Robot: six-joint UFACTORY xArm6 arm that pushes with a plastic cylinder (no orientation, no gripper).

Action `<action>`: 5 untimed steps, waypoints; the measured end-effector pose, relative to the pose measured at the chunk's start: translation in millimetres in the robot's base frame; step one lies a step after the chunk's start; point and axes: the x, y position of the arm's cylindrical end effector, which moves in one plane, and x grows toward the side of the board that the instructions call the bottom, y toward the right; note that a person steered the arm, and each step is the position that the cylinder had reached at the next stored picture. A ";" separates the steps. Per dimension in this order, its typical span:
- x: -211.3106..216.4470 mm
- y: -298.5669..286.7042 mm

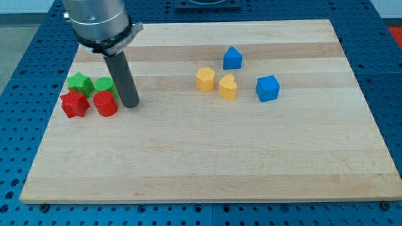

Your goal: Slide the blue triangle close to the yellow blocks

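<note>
The blue triangle (pixel 232 58) sits right of the board's centre near the view's top. Just below and left of it are two yellow blocks: a yellow hexagon (pixel 205 80) and a yellow heart-shaped block (pixel 228 87), close together. The triangle is a short gap above them. My tip (pixel 130 104) is far to the view's left, touching the board just right of the red and green blocks, well away from the blue triangle.
A blue cube (pixel 267 88) lies right of the yellow heart. At the left, a green star (pixel 79 82) and a green block (pixel 103 85) sit above a red star (pixel 74 104) and a red cylinder (pixel 105 103). The wooden board (pixel 207 169) rests on a blue perforated table.
</note>
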 end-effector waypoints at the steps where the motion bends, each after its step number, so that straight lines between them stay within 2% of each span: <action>1: -14.9 18.4; 5: -124.3 55.9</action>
